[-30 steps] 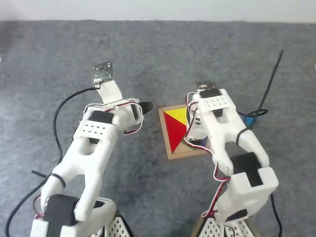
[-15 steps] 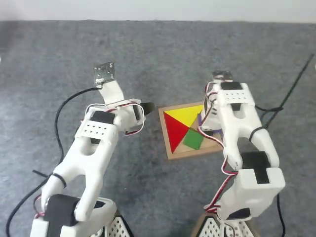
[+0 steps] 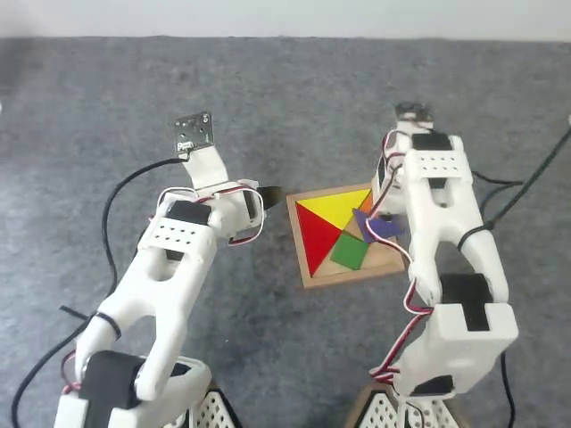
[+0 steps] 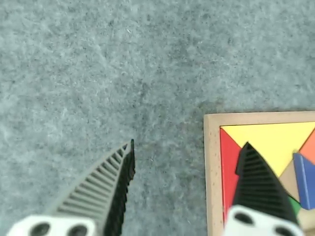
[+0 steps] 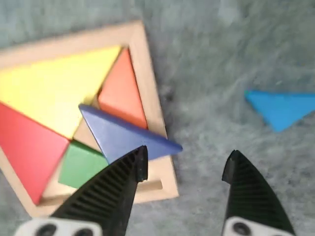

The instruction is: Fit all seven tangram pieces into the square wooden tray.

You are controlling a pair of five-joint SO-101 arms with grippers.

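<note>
While the square wooden tray (image 3: 300,248) lies on the grey carpet (image 3: 268,107) between the two arms, five pieces are in or on it. A large yellow triangle (image 5: 54,93) and a large red triangle (image 5: 27,147) meet along one edge and share one corner of the tray. A green square (image 5: 81,164) sits near the tray's middle, touching the red piece. An orange triangle (image 5: 120,91) lies against the rim on the side away from the red one.

A dark blue triangle (image 5: 123,135) lies askew across the tray. One corner is by the yellow piece, and its long tip pokes out past the rim next to the orange piece. It seems to rest on top of the rim rather than flat in a slot, though how far it tilts is hard to judge. Bare wood shows in the tray beside the green square. A light blue triangle (image 5: 283,108) lies flat on the carpet, outside the tray and well apart from that same rim.

The right gripper (image 5: 188,151) hangs above that rim, fingers spread wide and holding nothing. One finger is over the tray's bare wood and the other is over the carpet, with the dark blue tip below the gap.

The left gripper (image 4: 189,144) is at the tray corner shared by the yellow and red pieces. Its fingers are also wide apart and empty, one above the red piece and the other over the carpet beside the tray.
</note>
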